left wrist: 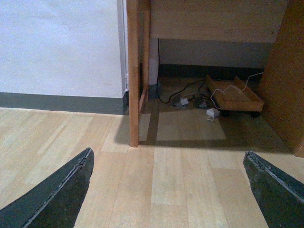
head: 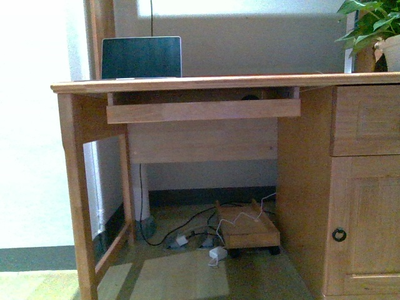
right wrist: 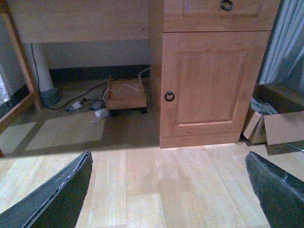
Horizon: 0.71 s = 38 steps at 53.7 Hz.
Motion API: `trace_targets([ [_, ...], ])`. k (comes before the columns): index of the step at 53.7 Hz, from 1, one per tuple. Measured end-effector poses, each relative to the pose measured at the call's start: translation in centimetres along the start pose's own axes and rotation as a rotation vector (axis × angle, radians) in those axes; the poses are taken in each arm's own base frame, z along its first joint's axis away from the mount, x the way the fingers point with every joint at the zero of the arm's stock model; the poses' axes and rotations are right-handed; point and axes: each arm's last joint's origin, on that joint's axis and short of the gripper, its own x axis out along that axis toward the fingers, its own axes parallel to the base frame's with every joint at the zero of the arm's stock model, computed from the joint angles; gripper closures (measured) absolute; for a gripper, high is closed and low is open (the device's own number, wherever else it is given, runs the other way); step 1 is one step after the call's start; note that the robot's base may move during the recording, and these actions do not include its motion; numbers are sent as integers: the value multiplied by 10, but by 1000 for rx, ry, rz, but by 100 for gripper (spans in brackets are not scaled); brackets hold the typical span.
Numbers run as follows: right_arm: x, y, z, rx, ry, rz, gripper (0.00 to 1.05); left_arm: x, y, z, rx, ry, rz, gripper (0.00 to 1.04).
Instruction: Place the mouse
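The wooden desk (head: 187,83) fills the front view, with a pull-out shelf (head: 203,110) under its top. A small dark rounded top peeks over the shelf's front board; it looks like the mouse (head: 251,97), mostly hidden. Neither arm shows in the front view. My left gripper (left wrist: 168,190) hangs open over bare wooden floor, facing the desk's left leg (left wrist: 134,71), nothing between its dark fingers (left wrist: 57,194). My right gripper (right wrist: 168,190) is also open and empty above the floor, in front of the desk's cupboard door (right wrist: 209,85).
A laptop (head: 141,57) stands open on the desk at the left, and a potted plant (head: 375,31) at the right. Under the desk sit a small wheeled wooden stand (head: 247,228) and loose cables (head: 187,237). Cardboard pieces (right wrist: 278,126) lie right of the cupboard.
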Motion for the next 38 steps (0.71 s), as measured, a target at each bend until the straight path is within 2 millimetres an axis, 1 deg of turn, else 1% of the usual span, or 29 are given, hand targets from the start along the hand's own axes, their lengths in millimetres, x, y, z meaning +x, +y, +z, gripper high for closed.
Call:
trace_targets([
  [38,0,0,0,0,0,0,7,0,0,0,0,0,0,8],
])
